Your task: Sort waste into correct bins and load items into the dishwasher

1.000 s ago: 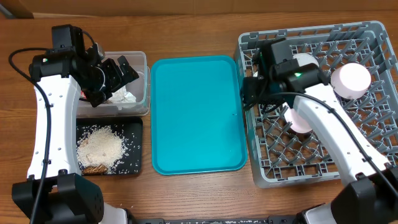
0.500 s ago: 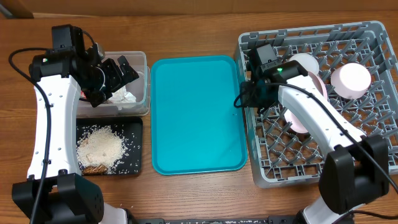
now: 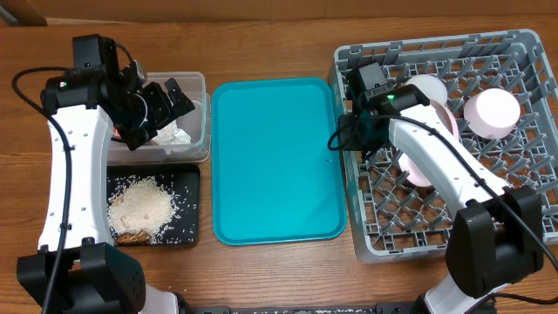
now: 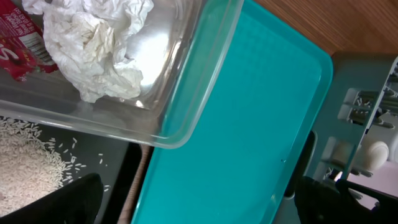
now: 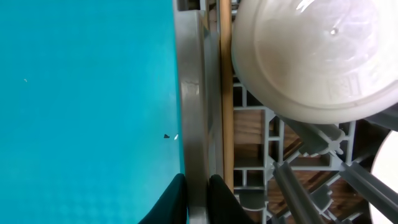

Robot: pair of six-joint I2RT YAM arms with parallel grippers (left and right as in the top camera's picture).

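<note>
The grey dishwasher rack (image 3: 523, 52) fills the right side and holds a white cup (image 3: 425, 86), a pale pink bowl (image 3: 493, 112), an upright pink plate (image 3: 452, 122) and another bowl (image 3: 424, 175). My right gripper (image 3: 342, 139) is shut on the rack's left wall (image 5: 198, 124), one finger on each side of it. The clear tub (image 3: 202, 87) contains a crumpled tissue (image 4: 93, 43) and a red wrapper (image 4: 18, 37). Rice (image 3: 139, 208) lies in the black tray (image 3: 193, 209). My left gripper (image 3: 161, 109) hangs open over the tub's right side, holding nothing.
A bare teal serving tray (image 3: 277, 157) lies between the tub and the rack, its right edge close against the rack wall. A white dish bottom (image 5: 317, 56) sits just inside the rack near my right fingers. Wooden tabletop (image 3: 261, 279) surrounds everything.
My right arm lowered onto the rack's left wall and its fingers closed on that wall. The left arm has not moved.
</note>
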